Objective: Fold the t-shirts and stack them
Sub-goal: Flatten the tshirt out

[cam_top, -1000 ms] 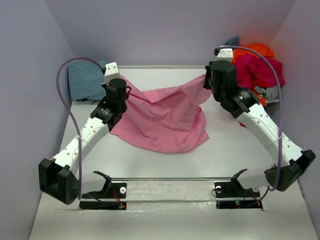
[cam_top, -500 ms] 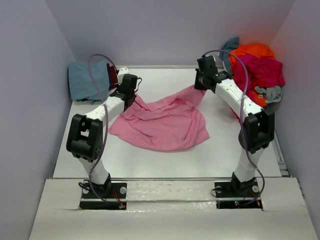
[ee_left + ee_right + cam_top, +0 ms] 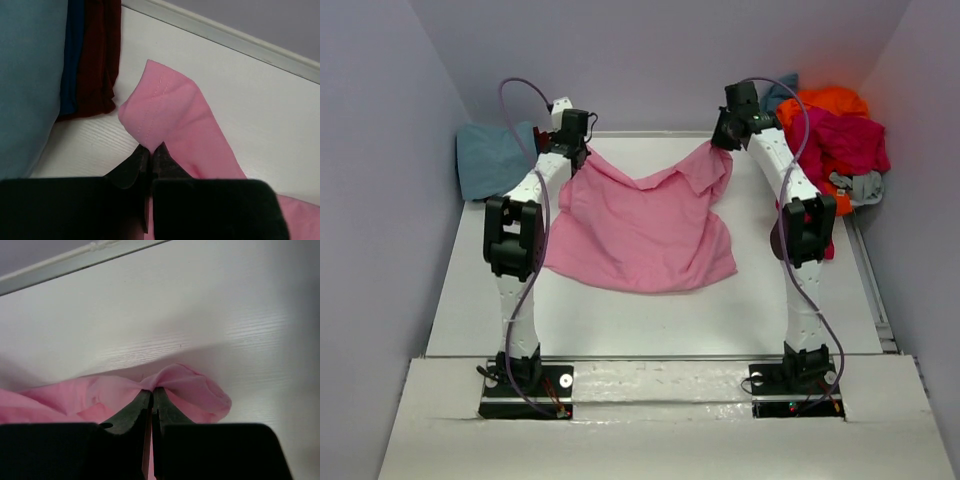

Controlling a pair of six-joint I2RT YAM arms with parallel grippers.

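Left fingers [image 3: 134, 165], right fingers [image 3: 131, 410] clamped on far corners of pink t-shirt [image 3: 640, 225], hem on table [image 3: 650, 320]

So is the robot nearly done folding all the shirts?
Not nearly. Done: a folded stack, teal-blue on top, sits at the far left. In hand: the pink t-shirt lies unfolded on the table, with the left gripper and right gripper each shut on a far corner. Left: fold it, then the jumbled pile of orange, crimson and grey shirts at the far right.
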